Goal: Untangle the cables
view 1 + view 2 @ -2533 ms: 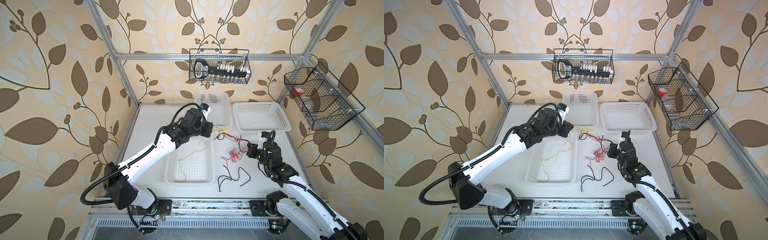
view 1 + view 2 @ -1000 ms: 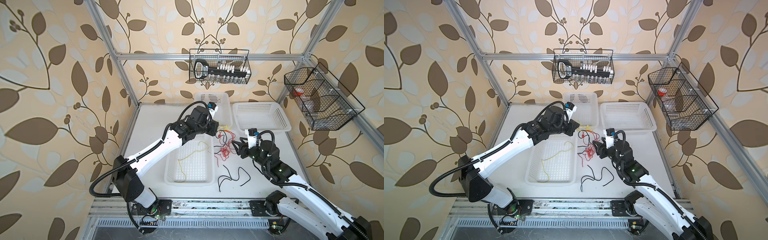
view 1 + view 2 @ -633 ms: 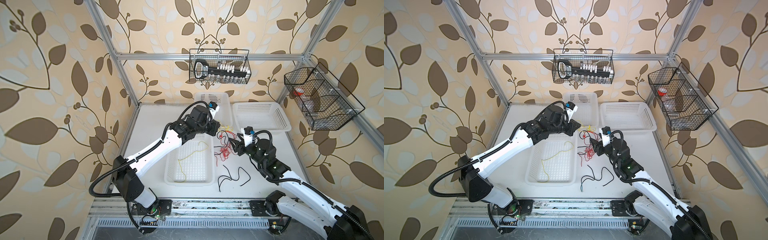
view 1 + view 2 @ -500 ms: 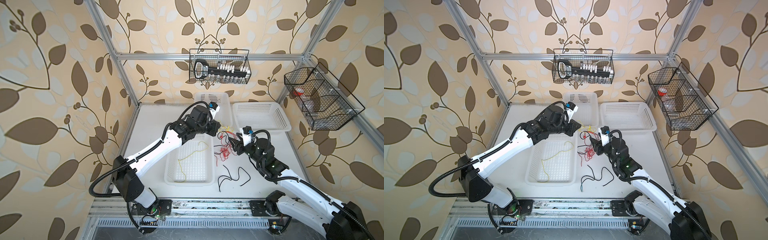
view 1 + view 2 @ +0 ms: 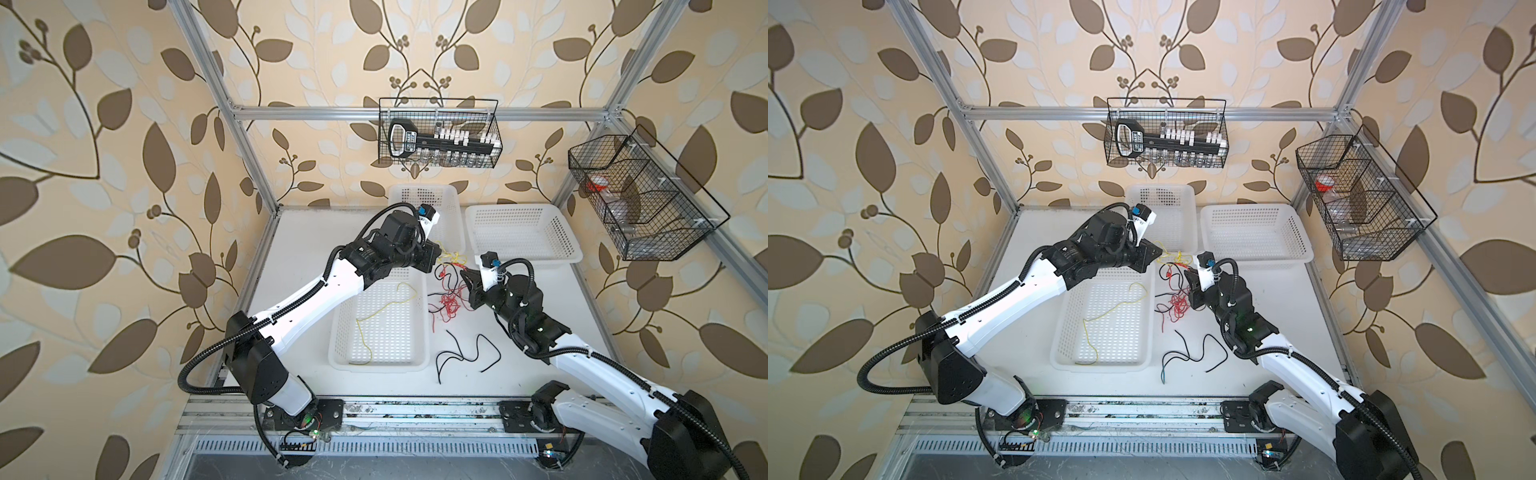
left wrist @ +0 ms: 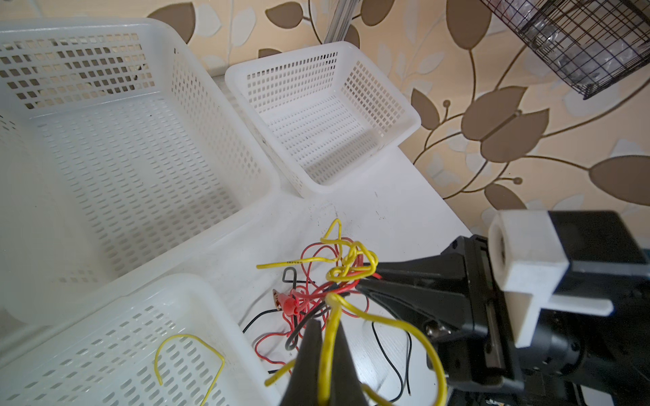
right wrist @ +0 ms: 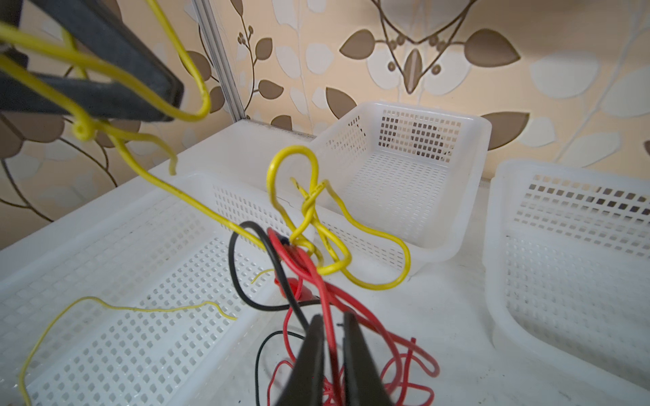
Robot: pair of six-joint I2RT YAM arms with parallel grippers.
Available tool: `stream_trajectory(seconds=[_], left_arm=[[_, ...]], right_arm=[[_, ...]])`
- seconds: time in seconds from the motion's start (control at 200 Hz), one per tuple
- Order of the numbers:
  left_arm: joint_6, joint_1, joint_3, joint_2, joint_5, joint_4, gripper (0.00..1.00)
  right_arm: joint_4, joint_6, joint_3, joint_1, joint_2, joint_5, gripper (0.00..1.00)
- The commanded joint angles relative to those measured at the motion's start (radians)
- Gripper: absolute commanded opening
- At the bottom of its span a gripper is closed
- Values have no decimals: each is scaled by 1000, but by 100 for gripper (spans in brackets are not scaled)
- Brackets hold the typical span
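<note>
Tool label: lettering on the black tool (image 5: 419, 142) in the wire basket (image 5: 438, 99) cannot be read.
Cable print: marks on the yellow cable (image 6: 299, 261) cannot be read.

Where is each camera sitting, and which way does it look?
Top views: high above the front, looking down at the table, baskets, left arm and right arm.
Left wrist: on the left arm, looking along the left fingers, shut on a yellow cable; the right fingers show opposite.
Right wrist: on the right arm, looking along the right fingers, shut on a red cable, toward the back wall.
Shared: both wrist views show the yellow tangle and baskets.
</note>
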Motion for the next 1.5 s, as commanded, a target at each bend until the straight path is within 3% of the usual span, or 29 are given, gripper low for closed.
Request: stream_trajectory(seconds=[0.0, 0.35, 0.64, 1.04, 1.16, 1.334, 1.494], left_arm=[[13, -10, 40, -7, 14, 33, 0], [1, -10, 35, 11, -158, -4, 0], [7, -8, 20, 22, -242, -31, 0], [-33, 10, 21, 83, -318, -87, 0], [-39, 12, 17, 88, -298, -80, 0], [-53, 10, 20, 106, -178, -30, 0], [-61, -8, 21, 127, -127, -12, 0]], right_arm=[[22, -15, 4, 5, -24, -21, 0], [-44, 63, -4, 8, -143, -77, 0], [-172, 121, -18, 7, -352, 183, 0], [-301, 194, -10, 2, -592, 363, 0], [-300, 165, 11, 2, -605, 244, 0], [-281, 142, 56, 7, -470, -29, 0], [-230, 155, 85, 37, -330, -75, 0]])
